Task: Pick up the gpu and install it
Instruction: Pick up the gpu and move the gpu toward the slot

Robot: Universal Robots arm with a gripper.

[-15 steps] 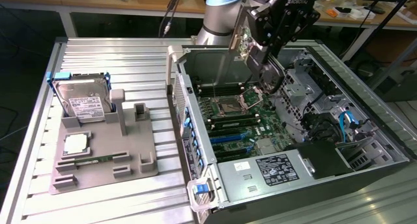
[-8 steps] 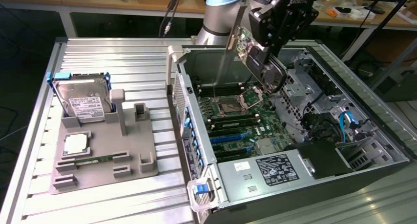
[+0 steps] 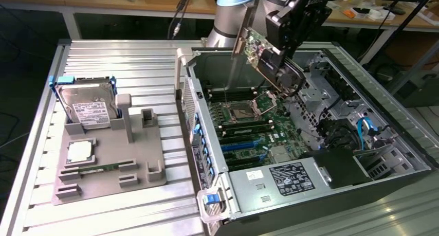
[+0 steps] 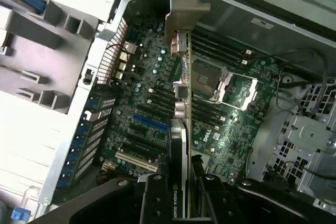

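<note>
Claw (image 3: 281, 50) pinching the gpu (image 3: 264, 61) along its edge, card tilted in the air above the motherboard (image 3: 240, 124), not touching it, silvery bracket (image 4: 185, 11) also over the motherboard.

arm (image 3: 230, 15) cut off by the exterior view's upper edge, gpu (image 3: 257, 46) partly hidden behind the gripper (image 3: 276, 55), hard drive (image 3: 86, 102) label print too small to read

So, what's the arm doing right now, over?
Tool shut on the gpu, held over the motherboard, not yet seated. Nothing seen blocking the slots.
</note>
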